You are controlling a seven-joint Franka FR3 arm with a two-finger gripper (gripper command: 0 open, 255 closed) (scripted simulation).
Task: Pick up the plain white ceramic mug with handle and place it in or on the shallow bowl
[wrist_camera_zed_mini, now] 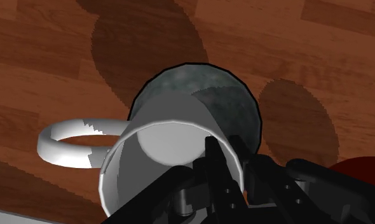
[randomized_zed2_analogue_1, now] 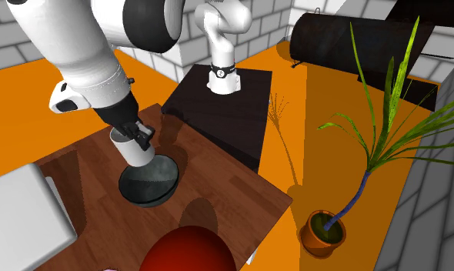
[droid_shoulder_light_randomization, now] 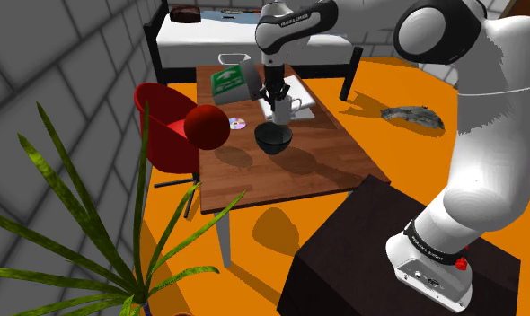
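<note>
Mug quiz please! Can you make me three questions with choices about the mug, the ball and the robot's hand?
1. Where is the mug?
A. on the floor
B. over the bowl
C. on the chair

2. What colour is the ball?
A. red
B. blue
C. green

3. What is the gripper doing?
A. open and empty
B. resting on the table
C. shut on the mug

Answers:
1 B: it hangs right above the dark bowl.
2 A: it is plainly red.
3 C: its fingers clasp the mug's rim.
</note>
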